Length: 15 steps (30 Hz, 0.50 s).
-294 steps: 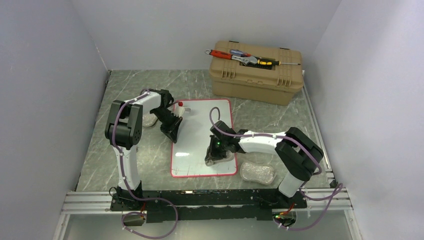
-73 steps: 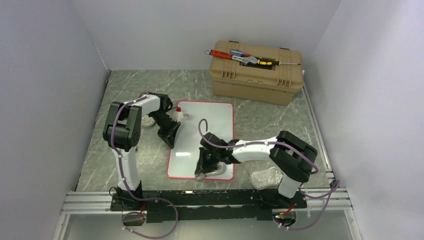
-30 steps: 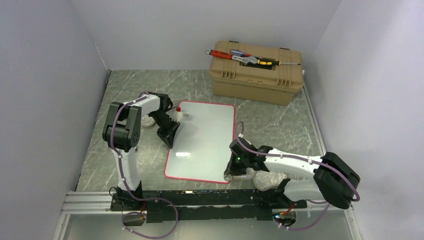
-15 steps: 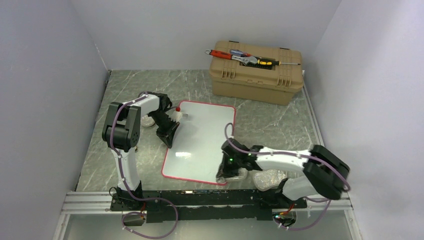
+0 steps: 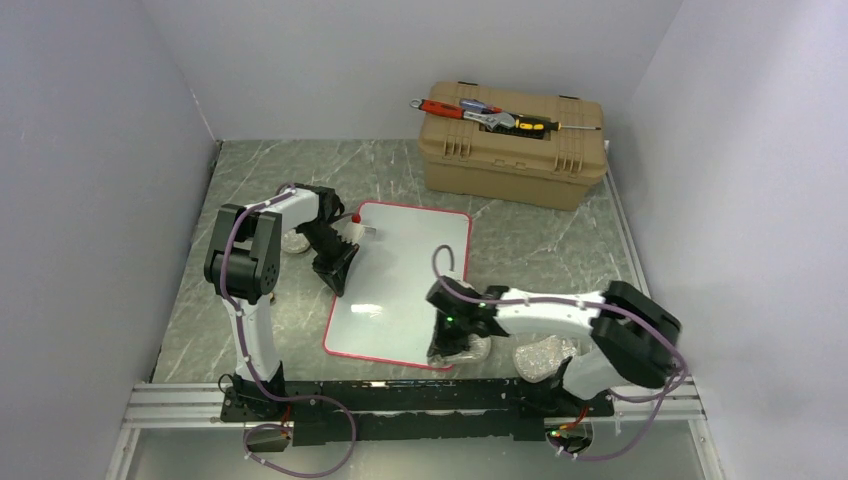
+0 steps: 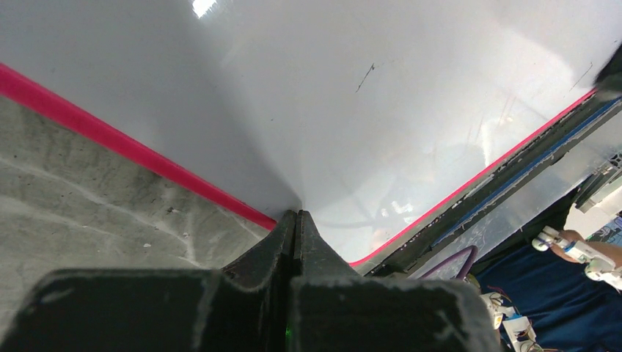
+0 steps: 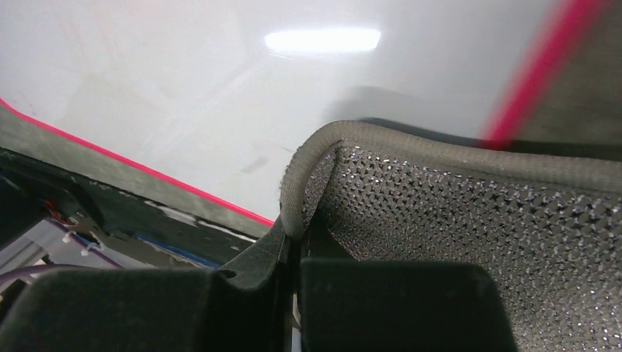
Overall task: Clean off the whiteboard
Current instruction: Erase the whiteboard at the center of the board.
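**Operator:** Where does the whiteboard lie?

**Guide:** Your whiteboard [image 5: 400,285] lies flat on the grey marbled counter [image 5: 540,240], about midway between the two arms. It is skewed a little, so its near end sits further to your left than its far end. A thin red rim runs all round. The glossy face shows a patch of glare. In the left wrist view you can also see one short dark stroke [image 6: 365,76].

**Operator:** And the two tools?

**Guide:** Your right tool [image 5: 445,340] stands over the board's near right corner, its fingers pinched on a grey mesh pad [image 7: 469,220]. The pad's bound edge is folded up between them, and the pad overlaps the red rim at that corner. Your left tool [image 6: 295,220] is closed with nothing between its fingers. The tips meet right at the rim on the board's left long side. You cannot tell whether they press on the rim or only touch it.

**Operator:** What lies around the board?

**Guide:** A second silvery pad [image 5: 543,355] lies on the counter just to the right of your right tool, off the board. The small red-capped item [image 5: 357,217] at the board's far left corner is part of your left arm. A tan toolbox [image 5: 513,150] stands by the back wall, apart from the board. Hand tools [image 5: 490,112] lie on its closed lid, one with red handles and one with a yellow and black handle.
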Tool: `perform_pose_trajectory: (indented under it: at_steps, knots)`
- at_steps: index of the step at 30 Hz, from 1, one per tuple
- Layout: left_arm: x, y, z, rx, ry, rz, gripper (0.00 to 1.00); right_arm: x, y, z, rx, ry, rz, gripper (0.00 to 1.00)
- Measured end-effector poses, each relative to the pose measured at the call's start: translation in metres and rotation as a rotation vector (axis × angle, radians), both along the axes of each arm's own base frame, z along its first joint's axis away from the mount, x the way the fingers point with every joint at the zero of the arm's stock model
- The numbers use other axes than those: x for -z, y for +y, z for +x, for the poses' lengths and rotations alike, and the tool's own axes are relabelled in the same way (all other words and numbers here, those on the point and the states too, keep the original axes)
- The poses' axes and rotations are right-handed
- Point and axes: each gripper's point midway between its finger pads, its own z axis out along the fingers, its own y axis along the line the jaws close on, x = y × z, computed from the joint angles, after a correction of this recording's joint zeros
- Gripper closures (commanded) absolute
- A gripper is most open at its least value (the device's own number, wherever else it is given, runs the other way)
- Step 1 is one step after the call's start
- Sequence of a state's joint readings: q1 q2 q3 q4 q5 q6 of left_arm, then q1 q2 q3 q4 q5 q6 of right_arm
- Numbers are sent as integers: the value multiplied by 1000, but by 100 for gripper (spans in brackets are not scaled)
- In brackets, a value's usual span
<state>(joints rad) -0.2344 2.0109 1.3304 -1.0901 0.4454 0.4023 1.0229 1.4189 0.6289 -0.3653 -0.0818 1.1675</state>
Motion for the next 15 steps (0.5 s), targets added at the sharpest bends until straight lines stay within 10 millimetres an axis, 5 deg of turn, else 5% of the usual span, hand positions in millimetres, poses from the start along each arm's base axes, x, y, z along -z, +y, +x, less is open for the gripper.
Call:
perform_pose_trajectory:
  at_steps: [9, 13, 15]
  knots:
    - [0, 1, 0, 1, -1, 5, 97, -4, 92, 10, -173, 12, 45, 100]
    - [0, 1, 0, 2, -3, 6, 97, 1, 77, 8, -146, -4, 107, 100]
    - [0, 1, 0, 2, -4, 6, 96, 1, 54, 9, -96, -14, 135, 100]
